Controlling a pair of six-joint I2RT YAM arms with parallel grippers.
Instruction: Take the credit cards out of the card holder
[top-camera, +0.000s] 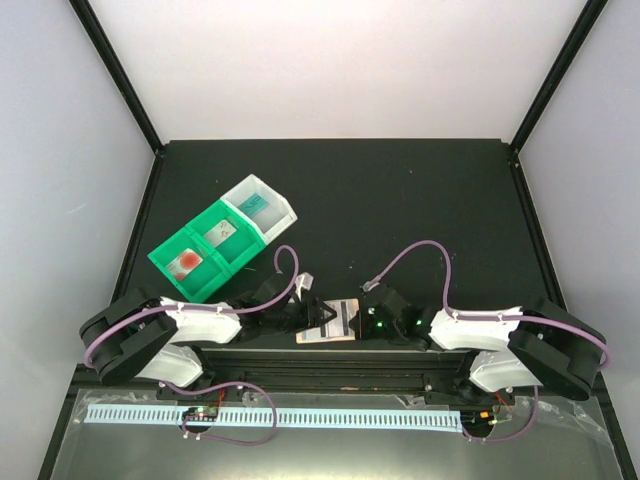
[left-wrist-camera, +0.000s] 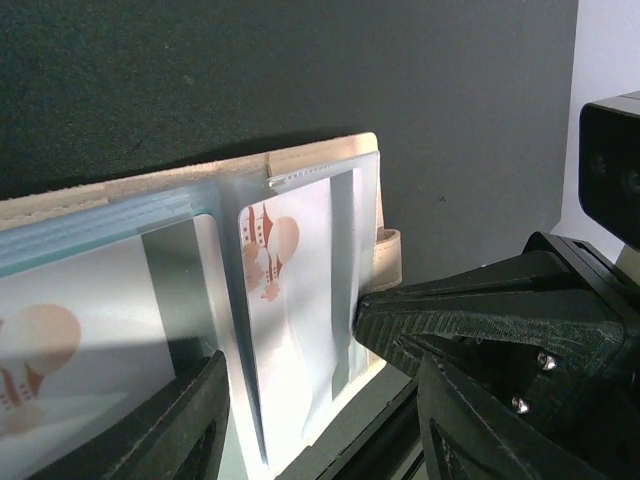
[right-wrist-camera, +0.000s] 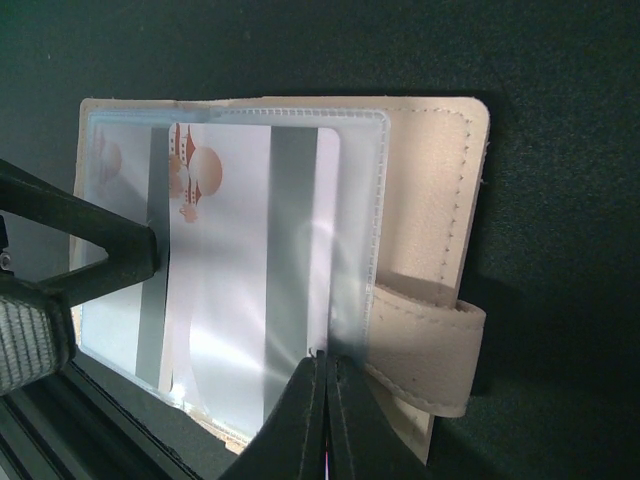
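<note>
The card holder (top-camera: 340, 322) lies open at the table's near edge, peach rim (right-wrist-camera: 430, 180) and strap to the right, clear sleeves on top. A white credit card (right-wrist-camera: 240, 250) printed with brown balloons sits in the top sleeve (left-wrist-camera: 300, 300). My right gripper (right-wrist-camera: 325, 358) is shut, its tips touching that card's right edge (left-wrist-camera: 365, 305); nothing shows between them. My left gripper (left-wrist-camera: 322, 368) is open and straddles the sleeve, one finger (right-wrist-camera: 110, 250) resting on the left panel. Three cards lie in the bins: red-blotched (top-camera: 187, 263), pale (top-camera: 220, 232), teal (top-camera: 255, 204).
Two green bins (top-camera: 200, 290) and a white bin (top-camera: 285, 215) stand in a diagonal row at the back left of the black table. Both arms (top-camera: 200, 325) (top-camera: 480, 330) lie low along the near edge. A white slotted strip (top-camera: 270, 415) runs below it.
</note>
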